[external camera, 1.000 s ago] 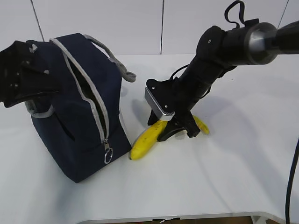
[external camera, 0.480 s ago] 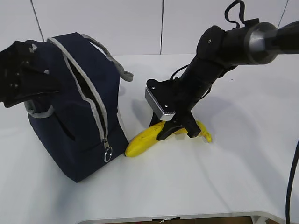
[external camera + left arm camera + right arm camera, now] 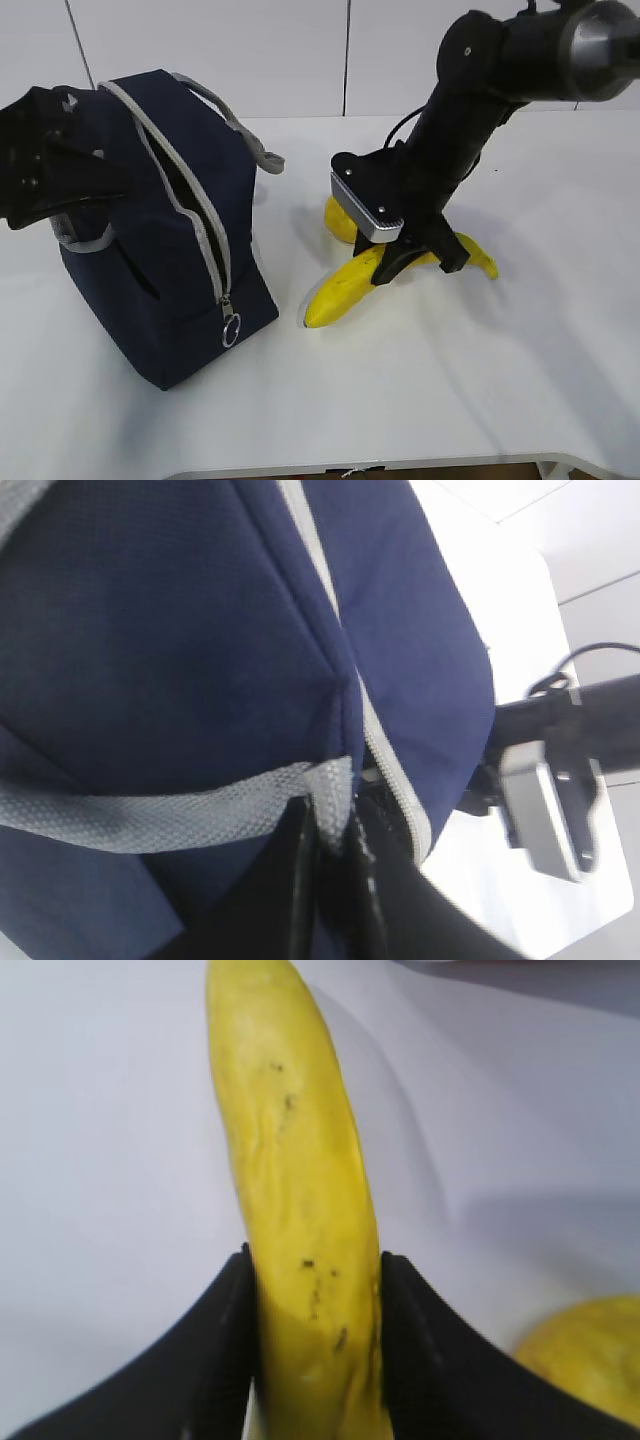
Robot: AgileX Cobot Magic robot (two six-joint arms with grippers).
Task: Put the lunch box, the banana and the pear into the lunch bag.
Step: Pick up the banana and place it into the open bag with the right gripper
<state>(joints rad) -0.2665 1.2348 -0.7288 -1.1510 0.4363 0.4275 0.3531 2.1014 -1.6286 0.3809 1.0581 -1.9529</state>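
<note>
Black fingers (image 3: 225,1350) of the right gripper (image 3: 315,1345) press both sides of the banana (image 3: 345,288), clamped around its middle, with its blunt end near the white table (image 3: 500,380). Behind the arm, a yellow lump, likely the pear (image 3: 338,222), sits on the table. Over at the lunch bag (image 3: 160,250), the left gripper (image 3: 330,875) is pinched shut on a grey strap (image 3: 200,815), zipper gaping open.

On the table — one lunch bag (image 3: 150,260), one banana (image 3: 345,285), one pear (image 3: 340,220) — and two arms.
</note>
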